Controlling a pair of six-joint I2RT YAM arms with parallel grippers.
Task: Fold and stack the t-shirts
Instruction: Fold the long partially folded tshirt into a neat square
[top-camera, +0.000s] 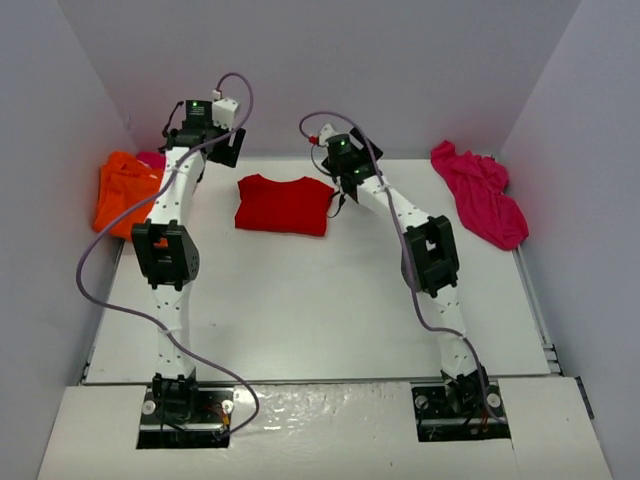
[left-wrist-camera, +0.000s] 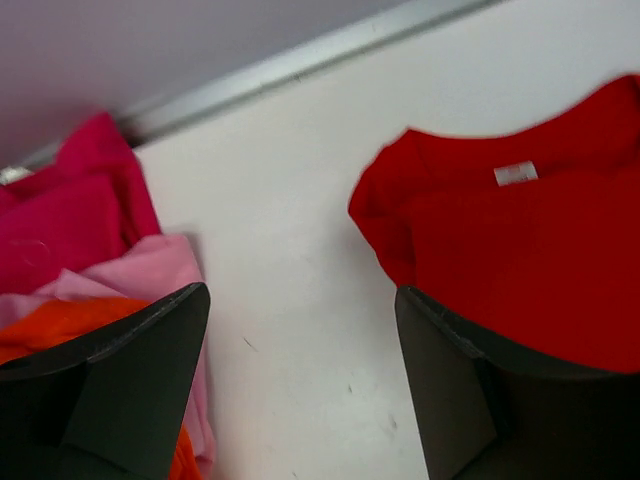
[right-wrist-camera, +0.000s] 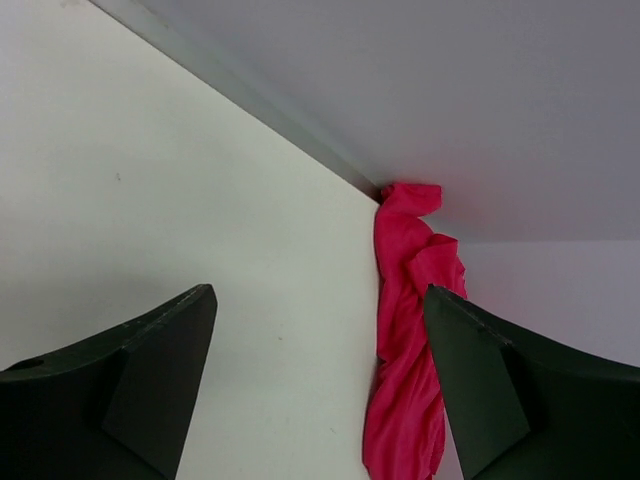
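Beyond mid white counter the folded red t-shirt lies flat, now released. The left fingers and right fingers hang at either side of it, spread wide and empty. Far left: orange t-shirt with pink ones; far right, crumpled magenta t-shirt

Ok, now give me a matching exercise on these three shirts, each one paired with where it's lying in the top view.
Things:
1. red short-sleeved cloth t-shirt
2. orange cloth t-shirt
3. long crumpled magenta cloth t-shirt

Places:
A. far right, on its own
B. far left, bunched in a pile
C. far centre, lying flat

Pairs: 1-C, 2-B, 3-A
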